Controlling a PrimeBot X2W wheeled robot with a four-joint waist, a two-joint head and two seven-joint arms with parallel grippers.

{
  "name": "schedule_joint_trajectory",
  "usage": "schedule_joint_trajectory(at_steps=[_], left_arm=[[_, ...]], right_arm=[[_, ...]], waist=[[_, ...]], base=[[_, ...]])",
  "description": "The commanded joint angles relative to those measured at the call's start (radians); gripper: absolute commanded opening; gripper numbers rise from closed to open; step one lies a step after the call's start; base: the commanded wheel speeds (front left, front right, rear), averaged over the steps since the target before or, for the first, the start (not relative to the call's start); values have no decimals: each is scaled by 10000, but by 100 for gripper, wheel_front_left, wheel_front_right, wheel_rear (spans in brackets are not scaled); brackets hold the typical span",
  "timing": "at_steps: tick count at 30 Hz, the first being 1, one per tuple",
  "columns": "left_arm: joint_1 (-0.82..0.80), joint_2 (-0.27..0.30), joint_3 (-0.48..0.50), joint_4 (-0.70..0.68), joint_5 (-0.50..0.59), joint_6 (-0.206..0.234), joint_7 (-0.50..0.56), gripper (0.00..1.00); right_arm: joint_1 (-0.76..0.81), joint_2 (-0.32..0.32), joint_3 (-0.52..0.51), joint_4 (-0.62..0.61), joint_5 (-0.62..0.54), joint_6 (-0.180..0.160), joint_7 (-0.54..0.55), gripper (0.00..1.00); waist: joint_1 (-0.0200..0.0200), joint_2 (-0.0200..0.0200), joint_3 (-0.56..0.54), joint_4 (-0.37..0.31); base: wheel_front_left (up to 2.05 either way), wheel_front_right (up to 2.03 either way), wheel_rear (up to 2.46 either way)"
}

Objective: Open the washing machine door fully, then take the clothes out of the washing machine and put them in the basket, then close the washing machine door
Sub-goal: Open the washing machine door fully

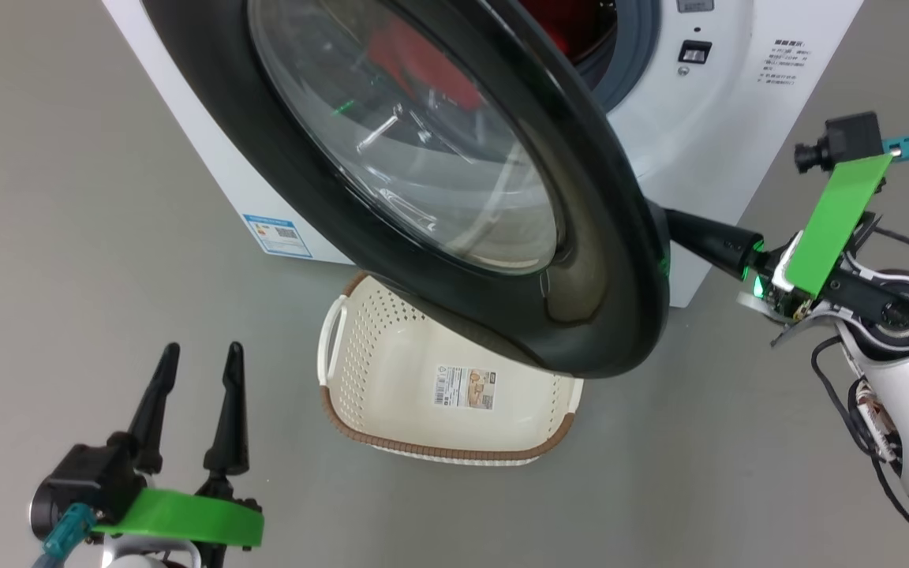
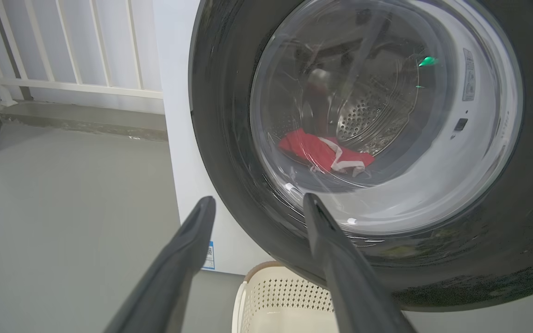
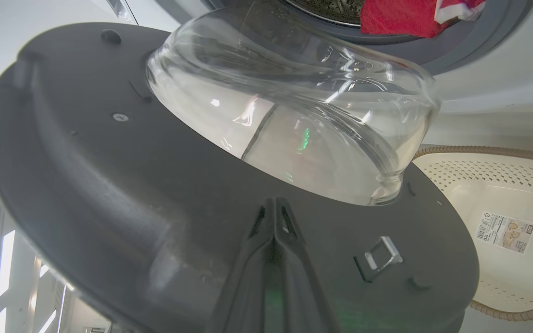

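Note:
The washing machine door point(image 1: 620, 260) stands partly open, its glass bowl point(image 3: 294, 115) bulging toward the white washing machine point(image 1: 699, 134). My right gripper point(image 1: 691, 230) is shut, empty, and reaches behind the door's free edge. In the right wrist view its fingertips point(image 3: 274, 203) press on the door's grey inner face point(image 3: 109, 185). Red clothes point(image 3: 396, 18) with white trim lie at the drum's mouth and show through the glass point(image 2: 322, 150). The cream basket point(image 1: 423, 448) sits on the floor under the door, holding nothing. My left gripper point(image 1: 202, 351) hovers open at the lower left, clear of the door point(image 2: 220, 138).
Grey floor stretches left of and in front of the machine. A white railing point(image 2: 77, 46) and a low ledge stand beyond the machine's side. A metal latch point(image 3: 380, 256) sticks out of the door's inner face. A blue label point(image 1: 277, 233) marks the machine's lower corner.

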Motion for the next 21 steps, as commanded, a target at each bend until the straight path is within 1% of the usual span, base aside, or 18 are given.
schedule_joint_trajectory(at_steps=[1, 9, 21], left_arm=[[62, 204, 365, -179, 109, -31, -82, 100], [225, 245, 409, -130, 150, -31, -82, 100], [521, 260, 439, -91, 184, -31, -82, 100]], right_arm=[[194, 104, 54, -360, 50, 16, 93, 0], [725, 285, 52, -738, 55, 16, 288, 0], [1574, 564, -82, -1184, 63, 16, 418, 0]], waist=[[-1, 0, -92, 36], [-1, 0, -440, 169], [-1, 0, -939, 617]], base=[[0, 0, 0], [0, 0, 0], [0, 0, 0]])
